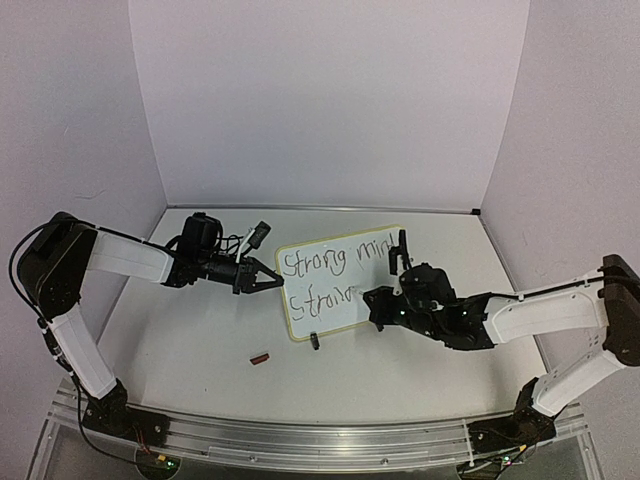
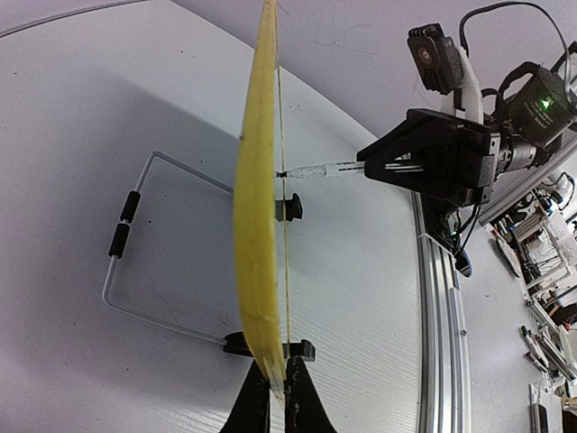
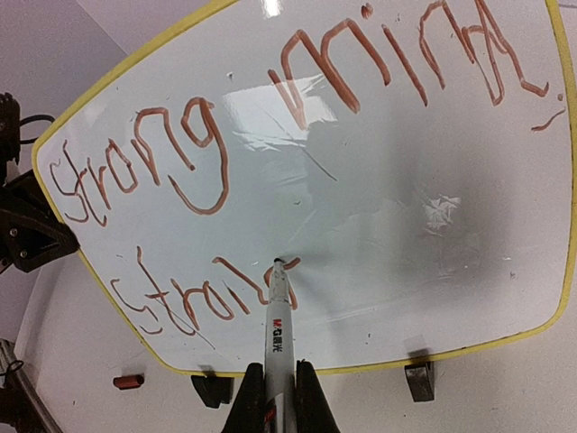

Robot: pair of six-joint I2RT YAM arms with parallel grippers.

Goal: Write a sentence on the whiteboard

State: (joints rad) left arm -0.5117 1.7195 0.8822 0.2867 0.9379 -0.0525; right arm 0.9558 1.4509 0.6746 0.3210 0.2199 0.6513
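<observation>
- The whiteboard (image 3: 424, 234) stands tilted on its long edge at the middle of the tabletop (image 1: 200, 330), its written face toward the right arm.
- It has a thin yellow frame. Black clips (image 3: 417, 379) sit along its bottom edge, and a wire stand (image 2: 117, 240) juts out behind it.
- The left gripper (image 2: 275, 390) is pressed together on the board's left edge, its fingers pinching the frame from both sides.
- The right gripper (image 3: 275, 390) is closed on a marker (image 3: 278, 329), which runs out between its fingers toward the board.
- The marker's tip touches the board face in the lower line of writing, just after the last strokes.
- The sentence (image 1: 322, 264) is in reddish-brown ink, in two lines.
- The top line reads "Strong mind" and fills most of the board's width.
- The lower line reads about "Stron", with a part-formed letter at the tip; the right part of that line is bare.
- A small red cap (image 1: 260, 357) lies on the tabletop near the board's lower left corner, apart from it.
</observation>
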